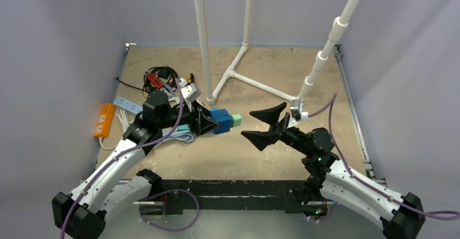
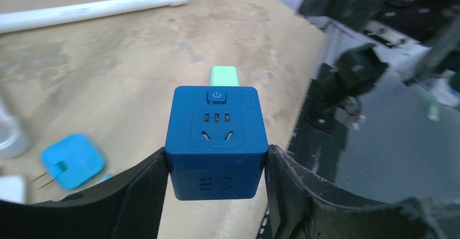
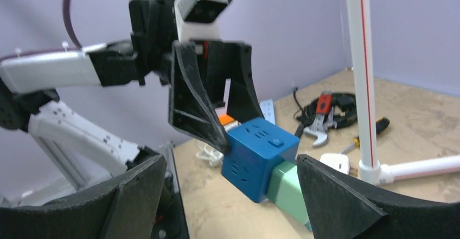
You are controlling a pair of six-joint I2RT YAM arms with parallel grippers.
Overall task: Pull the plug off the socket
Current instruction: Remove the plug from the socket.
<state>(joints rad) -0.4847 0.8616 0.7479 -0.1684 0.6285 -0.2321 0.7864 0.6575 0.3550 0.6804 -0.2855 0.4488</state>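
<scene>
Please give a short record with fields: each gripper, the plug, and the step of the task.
left gripper: shut on the blue socket cube, gripping two opposite sides
right gripper: open, facing the green plug, not touching it
green plug: seated in the cube, on the side toward the right gripper
task step: plug not yet pulled out

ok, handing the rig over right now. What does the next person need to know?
Left claw: shut on the blue socket cube, held in the air.
Right claw: open wide, facing the green plug, not touching it.
Done: socket gripped and presented; plug not yet pulled.
Left to do: likely close the open claw on the plug and pull it straight out.
</scene>
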